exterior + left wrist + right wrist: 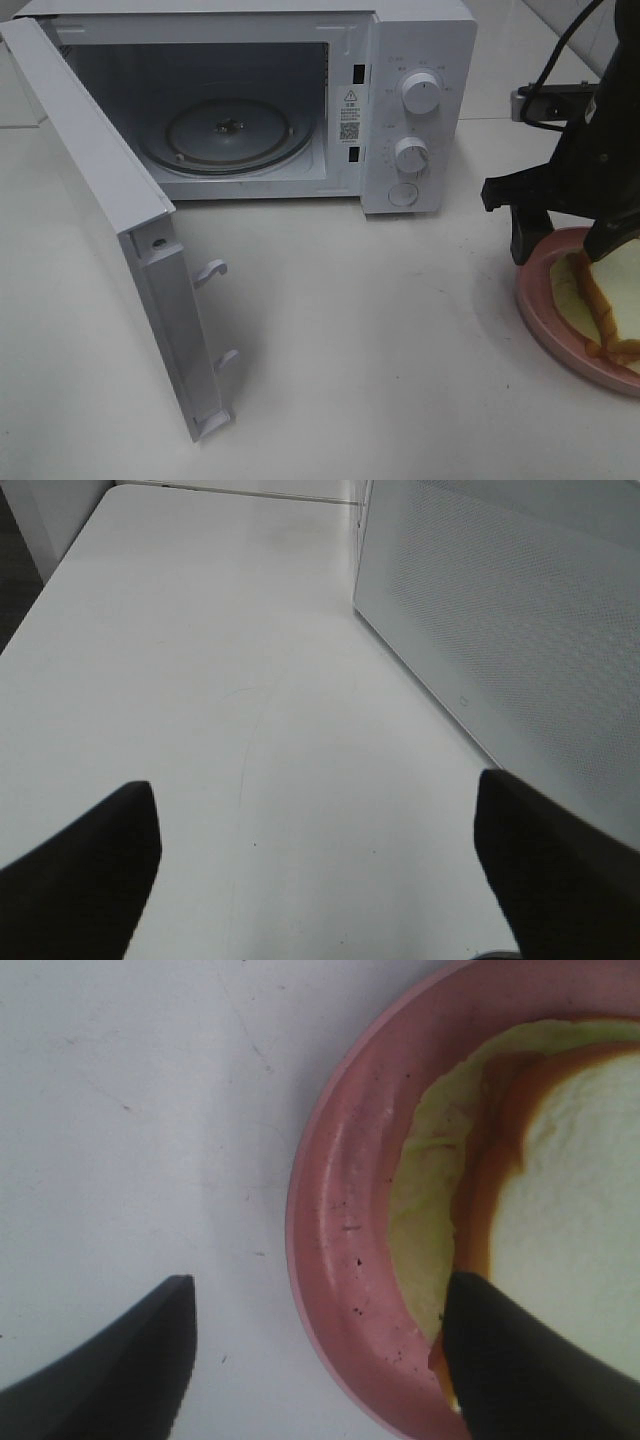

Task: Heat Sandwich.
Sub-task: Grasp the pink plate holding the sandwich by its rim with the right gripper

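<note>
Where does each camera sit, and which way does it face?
Exterior high: mounted high, facing down at the open white microwave oven and round pink plate; black right arm shows.
Left wrist: looks along the white table; open left pincer shows.
Right wrist: looks down on plate and white-bread sandwich; open right pincer shows.
Shared: exterior and right wrist show plate and sandwich.

Right arm (595, 150): black, chunky.
Cable (560, 42): black, thin, curved, by the arm.
Right fingers (110, 1370): black, pointed, tiny teeth on one edge.
Left fingers (85, 875): black, smooth, wedge-shaped.
</note>
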